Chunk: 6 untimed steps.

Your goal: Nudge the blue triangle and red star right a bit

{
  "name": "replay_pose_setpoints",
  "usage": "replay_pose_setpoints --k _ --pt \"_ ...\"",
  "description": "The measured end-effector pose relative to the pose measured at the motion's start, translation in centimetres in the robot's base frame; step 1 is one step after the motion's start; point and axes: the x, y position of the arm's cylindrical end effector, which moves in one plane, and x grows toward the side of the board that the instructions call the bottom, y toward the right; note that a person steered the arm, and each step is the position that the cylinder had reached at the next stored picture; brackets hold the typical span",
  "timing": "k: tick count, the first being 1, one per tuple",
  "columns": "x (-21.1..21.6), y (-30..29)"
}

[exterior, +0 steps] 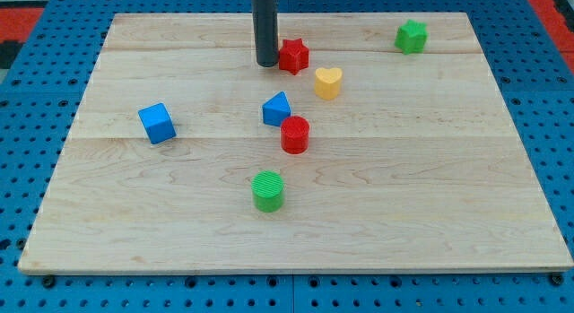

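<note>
My tip (pixel 266 64) stands just left of the red star (pixel 293 56); rightward, the yellow heart (pixel 328 82) crowds its path. The red cylinder (pixel 294 134) touches the blue triangle (pixel 276 108).

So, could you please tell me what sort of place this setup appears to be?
Probably a robotics lab bench for pushing tests: a wooden board lies on a blue perforated surface, small coloured blocks like the red star are scattered on it, and my tip rests just left of that star.

On the pale wooden board (pixel 430 214) lie a red star (pixel 293 56), yellow heart (pixel 328 82), blue triangle (pixel 276 108) and red cylinder (pixel 294 134). Also a blue cube (pixel 157 123), green cylinder (pixel 267 190) and green star (pixel 411 37). My tip (pixel 266 63) is dark grey
</note>
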Motion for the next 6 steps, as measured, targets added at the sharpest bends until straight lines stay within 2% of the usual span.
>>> replay_pose_setpoints --k 2,3,4,6 --pt "-5.7 -2.9" --pt "-5.5 -4.3" --pt "1.3 -4.7" --pt "13.4 1.9"
